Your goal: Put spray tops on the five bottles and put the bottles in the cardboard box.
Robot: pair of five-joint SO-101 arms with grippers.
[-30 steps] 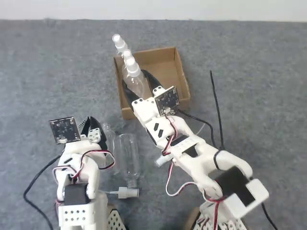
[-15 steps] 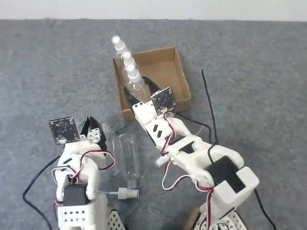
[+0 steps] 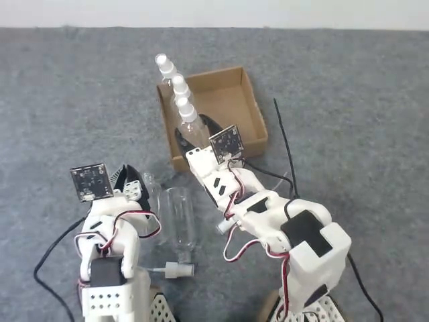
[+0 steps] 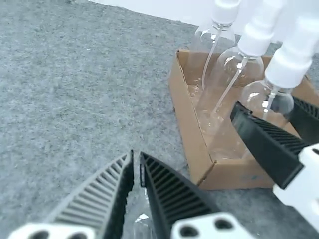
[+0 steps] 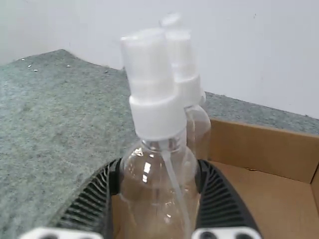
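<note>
One bottle (image 5: 154,174) upright in R claw (image 3: 196,132), outstretched into box (image 3: 228,107)

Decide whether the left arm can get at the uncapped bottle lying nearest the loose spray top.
Probably yes. The uncapped bottle lies on bare carpet just beside the left gripper, with nothing over it, though its shut jaws would need opening.

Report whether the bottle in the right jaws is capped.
Capped: a white spray top sits on the bottle, its tube running down inside.
</note>
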